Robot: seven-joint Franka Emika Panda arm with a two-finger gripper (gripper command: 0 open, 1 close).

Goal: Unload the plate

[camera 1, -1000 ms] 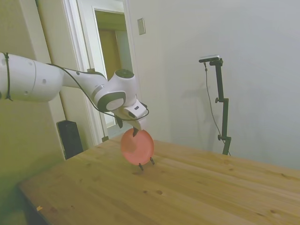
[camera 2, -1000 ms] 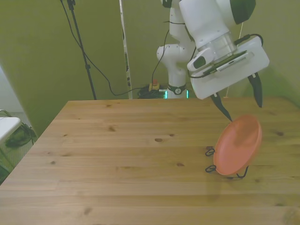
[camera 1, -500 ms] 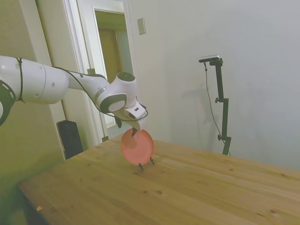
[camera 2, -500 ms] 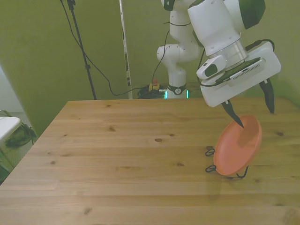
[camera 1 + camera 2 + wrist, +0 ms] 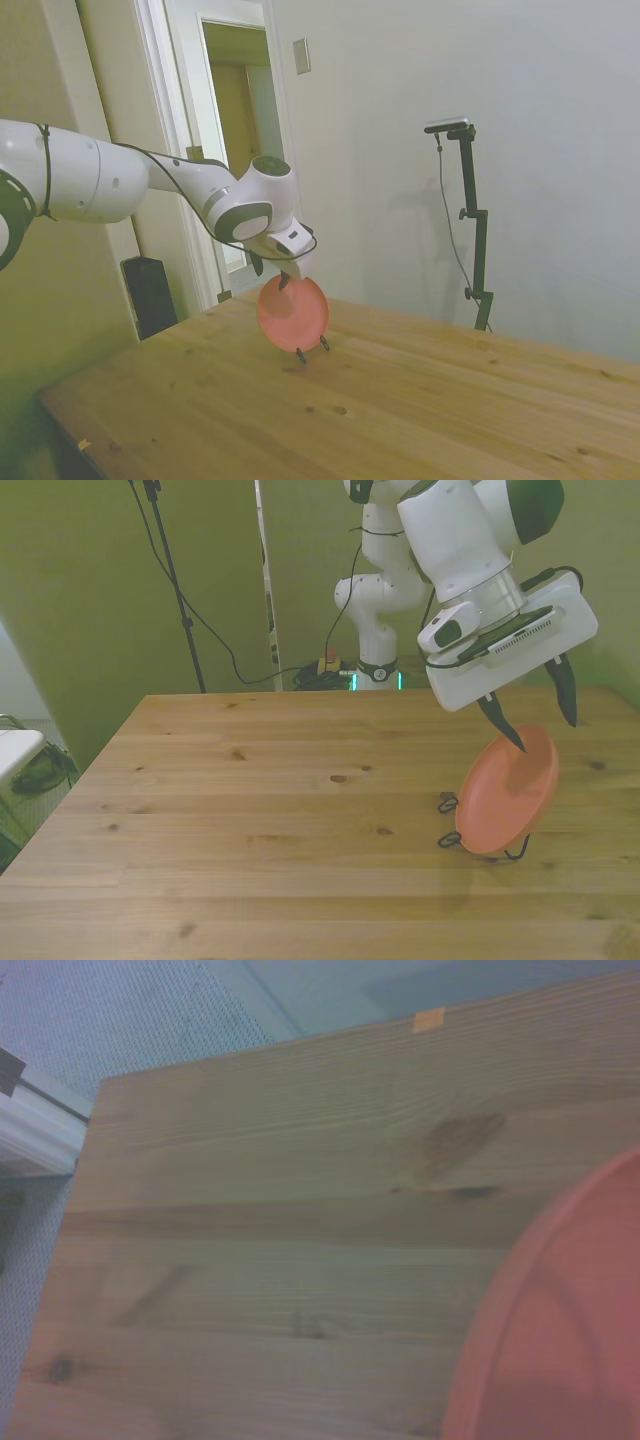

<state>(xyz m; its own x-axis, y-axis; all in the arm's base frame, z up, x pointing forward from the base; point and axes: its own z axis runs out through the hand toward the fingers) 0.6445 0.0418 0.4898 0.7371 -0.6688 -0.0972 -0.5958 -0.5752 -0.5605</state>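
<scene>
Near the front view's right edge of the tabletop (image 5: 250, 820), the plate (image 5: 505, 795) stands on edge in a thin black wire stand (image 5: 452, 838), whose feet are mostly hidden behind and below the plate; only a couple of loops and a short prong show. From the side view the stand (image 5: 310, 350) is no more than two dark stubs under the plate (image 5: 292, 312). The wrist view catches only a blurred arc of the plate (image 5: 570, 1340), cut off at the picture's edge, over bare wood grain and a small orange tag (image 5: 428, 1020) at the tabletop's border.

The plate is tilted rather than fully upright: its hollow face looks toward the front view's left and up, its top rim leaning toward the front view's right. Being round, it has no long axis to speak of; its flat plane runs roughly along the tabletop's depth.

Above it the hand (image 5: 535, 710) hangs with its two dark fingers spread wide. One fingertip (image 5: 512, 740) overlaps the plate's upper rim in the front view, the other stays off past the rim; whether either touches is not clear. In the side view the hand (image 5: 285, 278) sits at the plate's top edge, its fingers hard to tell apart.
</scene>
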